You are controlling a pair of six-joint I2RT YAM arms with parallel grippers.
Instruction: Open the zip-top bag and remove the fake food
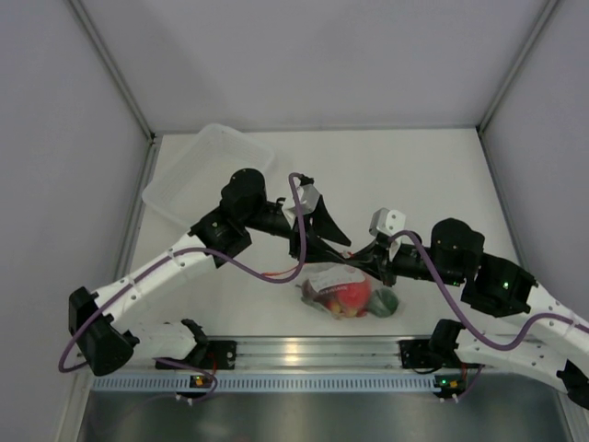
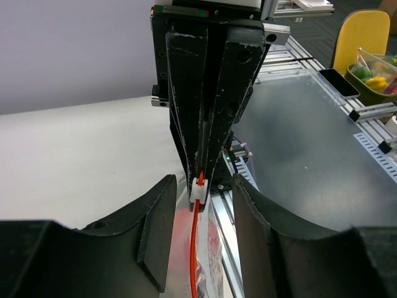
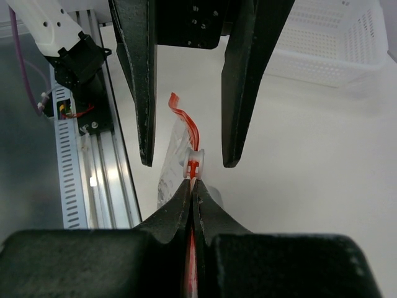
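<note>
Clear crinkly zip-top bag (image 1: 333, 276), orange-red strip (image 3: 186, 121); right gripper (image 3: 192, 181) clamps strip; left gripper (image 2: 203, 186) half-open astride it

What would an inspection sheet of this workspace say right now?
Surface: white table, matte.
Job's things: clear bag near the front edge, toy food inside; white slider on its orange zip edge.
Clutter: translucent tub, far left.
Grippers: right tool shut on the bag's zip edge; left tool open, straddling the slider.
Cables: purple cables loop along both arms.
Surroundings: grey walls; metal rail at the near edge.
</note>
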